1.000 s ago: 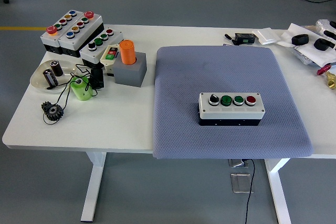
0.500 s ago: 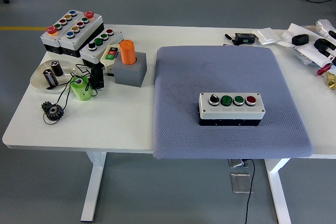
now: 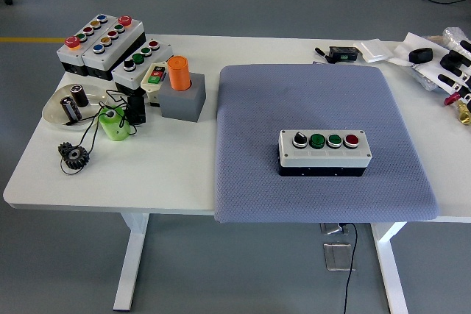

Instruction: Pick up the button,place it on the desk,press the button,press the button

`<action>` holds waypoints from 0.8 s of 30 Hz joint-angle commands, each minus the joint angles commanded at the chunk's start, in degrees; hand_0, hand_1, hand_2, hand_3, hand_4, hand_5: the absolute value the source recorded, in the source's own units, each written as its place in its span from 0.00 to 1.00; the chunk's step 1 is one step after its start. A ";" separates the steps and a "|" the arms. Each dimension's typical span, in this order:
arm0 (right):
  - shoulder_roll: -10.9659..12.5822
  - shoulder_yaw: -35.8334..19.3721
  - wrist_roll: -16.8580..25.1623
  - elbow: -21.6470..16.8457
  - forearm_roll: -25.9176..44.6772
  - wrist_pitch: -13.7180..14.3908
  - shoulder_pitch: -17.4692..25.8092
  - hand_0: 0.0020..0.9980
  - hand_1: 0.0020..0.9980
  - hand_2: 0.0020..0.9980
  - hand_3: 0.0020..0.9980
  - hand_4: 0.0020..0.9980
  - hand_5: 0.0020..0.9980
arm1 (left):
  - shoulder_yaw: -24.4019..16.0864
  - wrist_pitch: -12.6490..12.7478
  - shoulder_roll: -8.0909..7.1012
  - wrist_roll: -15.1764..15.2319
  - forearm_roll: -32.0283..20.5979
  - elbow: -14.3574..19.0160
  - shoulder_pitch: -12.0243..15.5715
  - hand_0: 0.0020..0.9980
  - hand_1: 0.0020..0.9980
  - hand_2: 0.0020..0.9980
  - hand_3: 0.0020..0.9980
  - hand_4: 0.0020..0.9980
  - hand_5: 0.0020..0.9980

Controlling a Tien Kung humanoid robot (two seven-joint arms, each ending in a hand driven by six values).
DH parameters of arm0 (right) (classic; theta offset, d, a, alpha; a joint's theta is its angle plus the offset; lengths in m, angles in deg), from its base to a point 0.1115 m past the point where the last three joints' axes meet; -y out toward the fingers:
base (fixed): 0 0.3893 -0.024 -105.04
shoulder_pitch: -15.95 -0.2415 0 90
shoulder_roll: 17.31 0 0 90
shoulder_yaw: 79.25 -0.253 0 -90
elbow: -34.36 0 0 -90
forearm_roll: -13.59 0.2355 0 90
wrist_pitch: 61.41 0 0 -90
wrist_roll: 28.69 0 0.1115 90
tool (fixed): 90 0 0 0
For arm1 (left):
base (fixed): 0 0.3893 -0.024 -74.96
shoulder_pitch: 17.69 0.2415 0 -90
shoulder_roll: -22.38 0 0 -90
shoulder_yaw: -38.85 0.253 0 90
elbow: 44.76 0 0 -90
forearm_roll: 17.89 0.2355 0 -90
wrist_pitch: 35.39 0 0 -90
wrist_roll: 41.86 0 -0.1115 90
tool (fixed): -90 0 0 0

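A button box (image 3: pixel 324 154) with a white lid and black base lies on the grey mat (image 3: pixel 316 93), right of the mat's middle. Its top carries a black knob (image 3: pixel 299 140), two green buttons (image 3: pixel 317 140) and a red button (image 3: pixel 352 140). Nothing touches the box. Black parts of what looks like my right hand (image 3: pixel 450 64) show at the far right edge, well away from the box and mostly cut off. My left arm does not show.
At back left stand several more button boxes (image 3: pixel 99 42), an orange cylinder in a grey block (image 3: pixel 180 90), a dish with batteries (image 3: pixel 70 104), a green roll (image 3: pixel 112 123) and a gear (image 3: pixel 73 155). Plastic-wrapped clutter (image 3: pixel 427 53) fills the back right corner.
The black parts at the far right edge have shifted slightly. The button box and everything else stay put.
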 joint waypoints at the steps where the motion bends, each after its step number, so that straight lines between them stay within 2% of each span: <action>1: 0.04 0.13 -0.45 -0.07 -0.28 -0.36 0.03 0.82 0.77 0.82 0.81 0.62 0.64 | -0.28 0.03 0.02 -0.04 0.29 0.00 0.00 0.65 0.71 0.70 0.50 0.32 1.00; 24: -0.11 1.01 -0.18 0.05 -1.11 0.44 0.19 0.81 0.76 0.81 0.82 0.58 0.61 | -1.61 0.10 0.12 -0.45 2.18 0.00 0.49 0.65 0.71 0.70 0.51 0.32 1.00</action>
